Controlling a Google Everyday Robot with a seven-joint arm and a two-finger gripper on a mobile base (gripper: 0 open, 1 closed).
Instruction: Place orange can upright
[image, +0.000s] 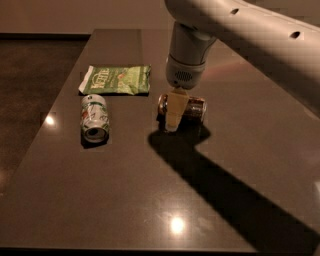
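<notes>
The orange can (195, 107) lies on its side on the dark table (125, 190), a little right of the middle. It has a dark orange-gold body and silver ends. My gripper (174, 119) comes down from above and is set over the can's left half, with its pale front part covering the can's middle. The can rests on the table. The white arm runs off to the upper right.
A green-and-white can (95, 118) lies on its side to the left of the orange can. A green snack bag (116, 80) lies flat behind it. The table's left edge borders the dark floor (30, 100). The arm's shadow falls to the front right.
</notes>
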